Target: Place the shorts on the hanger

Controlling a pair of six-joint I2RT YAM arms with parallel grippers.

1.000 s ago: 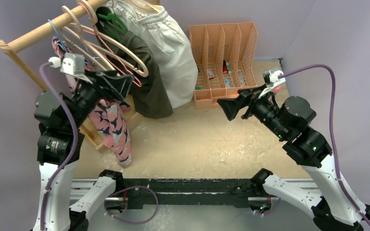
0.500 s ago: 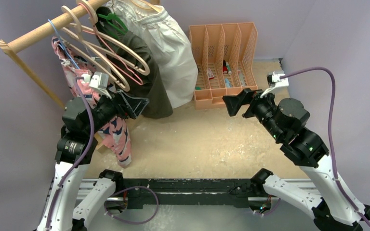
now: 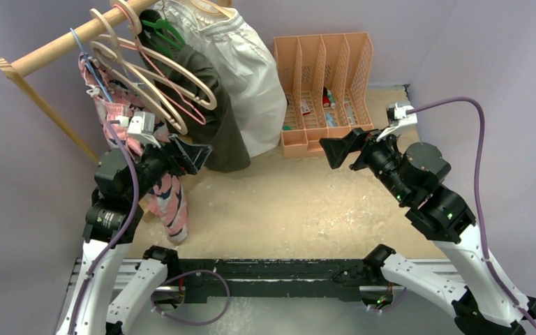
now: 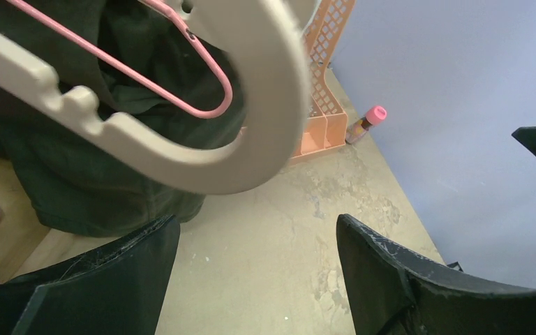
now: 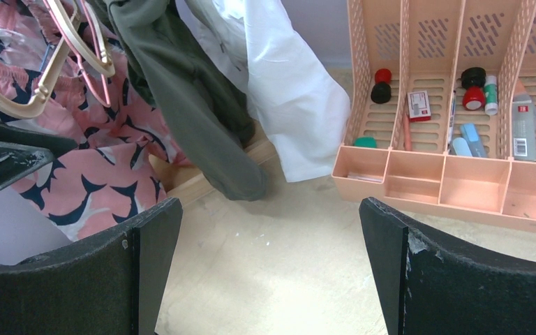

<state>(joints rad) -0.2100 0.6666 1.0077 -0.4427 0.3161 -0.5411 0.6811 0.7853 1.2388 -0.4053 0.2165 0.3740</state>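
Against the lilac wall [image 3: 14, 174], shorts [image 3: 169, 202] hang beside the left pincer [image 3: 199, 155] — ungripped.

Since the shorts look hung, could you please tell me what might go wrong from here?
The open left tool sits close to a beige hanger; a careless move could snag it. The shorts drape from the thin blue wire hanger beside the left arm; a brush might drag them off.

Left gripper [image 3: 201, 155], right gripper [image 3: 328, 149] black, wedge fingers [image 5: 460, 279] scuffed; black motor housings [image 3: 429, 160]; white lower links [image 3: 476, 271]; purple cables [image 3: 480, 174]; white wrist cameras [image 3: 399, 114]; green LEDs [image 3: 449, 215] on right arm
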